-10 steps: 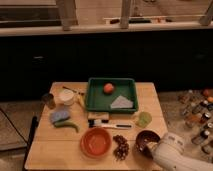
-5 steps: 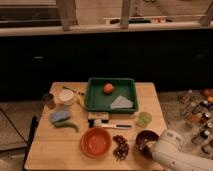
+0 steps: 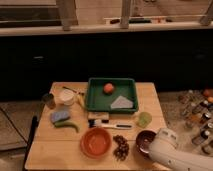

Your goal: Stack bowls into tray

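Orange bowl point(image 3: 96, 141), maroon bowl point(image 3: 144, 140), green tray point(image 3: 94, 101); white gripper point(image 3: 159, 144) by maroon bowl.

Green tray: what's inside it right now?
The tray holds an orange round fruit and a pale folded item; no bowls. The gripper is hidden behind the arm.

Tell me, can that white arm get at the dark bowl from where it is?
Probably yes: the gripper sits right at the maroon bowl by the table's near-right edge, with nothing between them.
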`<action>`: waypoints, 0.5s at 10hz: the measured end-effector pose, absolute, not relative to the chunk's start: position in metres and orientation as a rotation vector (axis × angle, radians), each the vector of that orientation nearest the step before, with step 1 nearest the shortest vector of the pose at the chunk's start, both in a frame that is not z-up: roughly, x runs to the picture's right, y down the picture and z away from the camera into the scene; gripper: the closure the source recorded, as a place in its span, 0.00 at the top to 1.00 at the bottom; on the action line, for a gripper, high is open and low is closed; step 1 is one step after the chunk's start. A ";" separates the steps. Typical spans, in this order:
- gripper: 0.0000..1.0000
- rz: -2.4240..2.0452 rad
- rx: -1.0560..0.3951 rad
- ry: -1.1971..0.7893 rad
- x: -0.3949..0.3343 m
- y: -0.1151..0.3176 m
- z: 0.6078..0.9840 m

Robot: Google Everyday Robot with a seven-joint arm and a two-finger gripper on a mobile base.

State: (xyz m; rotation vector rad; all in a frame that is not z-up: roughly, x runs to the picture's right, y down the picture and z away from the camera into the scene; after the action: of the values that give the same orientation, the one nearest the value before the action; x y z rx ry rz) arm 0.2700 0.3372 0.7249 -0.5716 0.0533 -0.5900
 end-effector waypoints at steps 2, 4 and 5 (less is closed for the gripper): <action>0.03 -0.586 -0.556 0.036 0.269 0.335 0.726; 0.00 -0.577 -0.515 -0.002 0.270 0.336 0.726; 0.00 -0.575 -0.494 -0.017 0.271 0.337 0.725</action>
State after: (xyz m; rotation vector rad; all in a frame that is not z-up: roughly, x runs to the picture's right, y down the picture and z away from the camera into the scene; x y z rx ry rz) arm 0.2712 0.3368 0.7249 -0.4944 -0.0165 -0.5754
